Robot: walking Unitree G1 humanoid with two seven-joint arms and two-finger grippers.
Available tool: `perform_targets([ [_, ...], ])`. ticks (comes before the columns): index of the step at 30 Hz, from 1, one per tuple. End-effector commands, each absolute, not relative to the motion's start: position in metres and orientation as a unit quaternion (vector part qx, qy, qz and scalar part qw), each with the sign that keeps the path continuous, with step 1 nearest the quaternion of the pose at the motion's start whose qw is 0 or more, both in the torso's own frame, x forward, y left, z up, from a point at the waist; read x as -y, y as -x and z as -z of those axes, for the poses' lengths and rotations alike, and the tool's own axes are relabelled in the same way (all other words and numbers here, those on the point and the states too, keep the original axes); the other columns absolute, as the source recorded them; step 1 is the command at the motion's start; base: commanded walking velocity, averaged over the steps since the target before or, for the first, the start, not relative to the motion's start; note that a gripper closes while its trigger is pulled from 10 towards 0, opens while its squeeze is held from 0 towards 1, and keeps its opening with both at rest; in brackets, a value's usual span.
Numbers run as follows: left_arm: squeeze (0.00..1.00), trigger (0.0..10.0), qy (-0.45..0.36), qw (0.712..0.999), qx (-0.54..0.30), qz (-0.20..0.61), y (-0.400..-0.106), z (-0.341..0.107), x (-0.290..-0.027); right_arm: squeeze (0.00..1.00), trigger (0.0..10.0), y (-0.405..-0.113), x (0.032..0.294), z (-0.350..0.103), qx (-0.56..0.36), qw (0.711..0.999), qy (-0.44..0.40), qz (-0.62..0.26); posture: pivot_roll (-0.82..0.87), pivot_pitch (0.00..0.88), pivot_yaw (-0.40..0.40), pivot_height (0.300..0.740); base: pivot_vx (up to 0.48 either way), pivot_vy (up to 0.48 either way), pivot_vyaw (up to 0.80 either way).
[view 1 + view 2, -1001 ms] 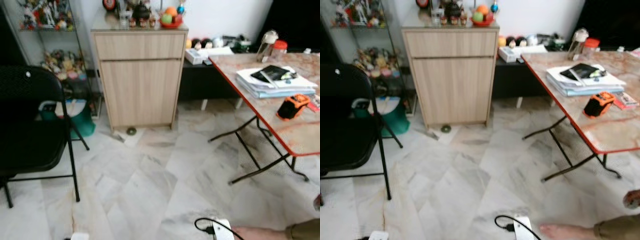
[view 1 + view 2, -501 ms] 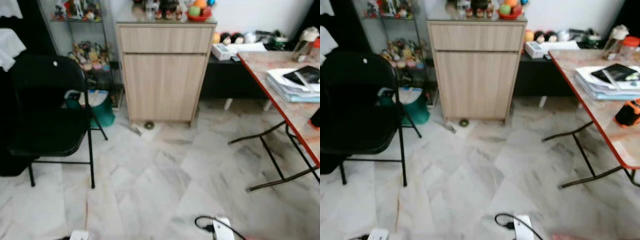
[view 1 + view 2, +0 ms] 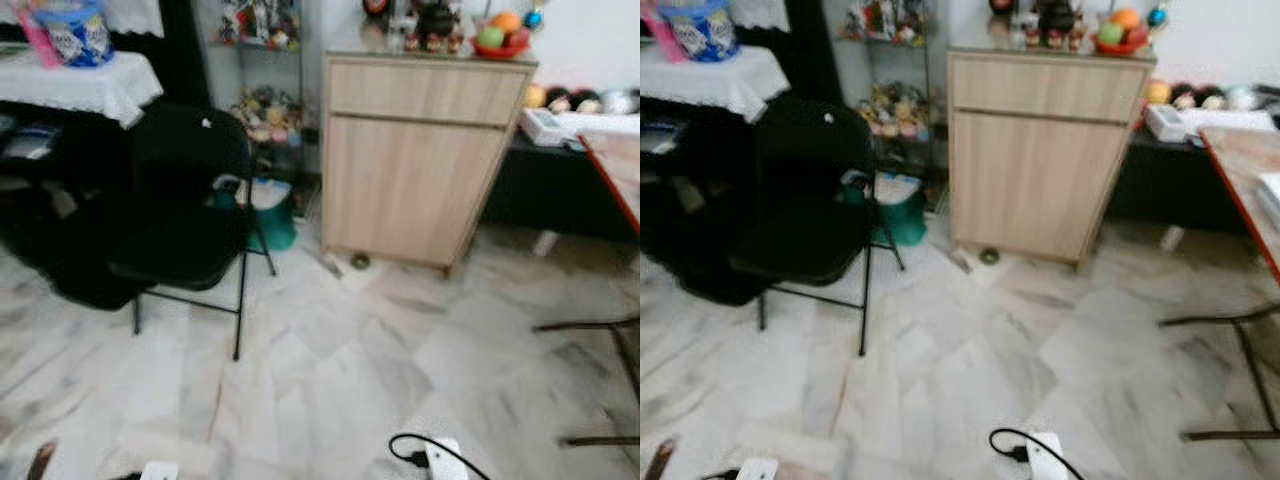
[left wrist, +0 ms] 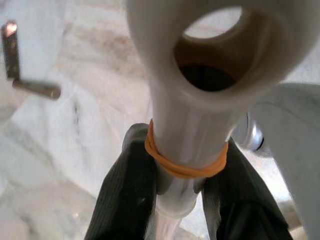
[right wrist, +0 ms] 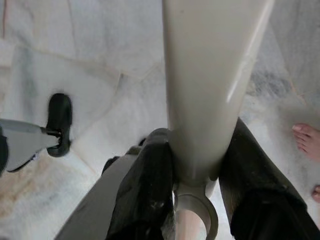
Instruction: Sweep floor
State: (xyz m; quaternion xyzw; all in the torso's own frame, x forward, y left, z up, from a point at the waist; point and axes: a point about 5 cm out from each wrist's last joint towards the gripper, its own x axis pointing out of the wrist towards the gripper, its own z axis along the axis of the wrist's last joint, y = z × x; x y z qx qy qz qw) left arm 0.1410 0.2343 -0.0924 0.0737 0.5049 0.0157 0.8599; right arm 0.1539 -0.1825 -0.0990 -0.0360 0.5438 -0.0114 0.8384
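Both grippers, left gripper (image 4: 181,186) and right gripper (image 5: 196,172), are each clamped on a separate cream plastic handle (image 5: 205,85) above the grey-white marble floor (image 3: 340,360), apparently repositioning before the next sweeping stroke.

You are looking at a lived-in room of a private home. The marble-patterned tile floor (image 3: 330,370) runs throughout. A light wooden cabinet (image 3: 415,165) against the wall carries a red bowl of fruit (image 3: 500,38) and small ornaments. Beside it stands a glass display shelf (image 3: 262,70) crowded with figurines and toys. A black folding chair (image 3: 185,215) sits in front of a table under a white lace-edged cloth (image 3: 75,85). The red-edged folding table (image 3: 1240,175) stands at the right. A person's bare toes (image 5: 306,140) rest on the tiles.
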Motion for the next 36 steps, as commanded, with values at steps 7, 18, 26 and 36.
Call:
perform_targets([
  [7, 0.00, 10.0, -0.021, 0.877, -0.478, -0.050, -0.150, 0.090, -0.227, 0.00, 10.0, -0.197, 0.162, 0.080, -0.447, 0.894, -0.038, 0.006, 0.03, 0.000, -0.070, 0.740, 0.000, 0.000, 0.80],
  [18, 0.00, 10.0, -0.019, 0.877, -0.478, -0.040, -0.154, 0.093, -0.206, 0.00, 10.0, -0.198, 0.162, 0.079, -0.446, 0.894, -0.034, 0.003, 0.03, 0.000, -0.075, 0.740, 0.000, 0.000, 0.80],
  [26, 0.00, 10.0, -0.022, 0.876, -0.479, -0.048, -0.151, 0.091, -0.222, 0.00, 10.0, -0.198, 0.162, 0.079, -0.446, 0.894, -0.031, 0.000, 0.03, 0.001, -0.078, 0.740, 0.000, 0.000, 0.80],
  [36, 0.00, 10.0, -0.019, 0.876, -0.480, -0.046, -0.150, 0.094, -0.212, 0.00, 10.0, -0.196, 0.163, 0.080, -0.448, 0.893, -0.026, -0.003, 0.03, 0.002, -0.081, 0.740, 0.000, 0.000, 0.80],
])
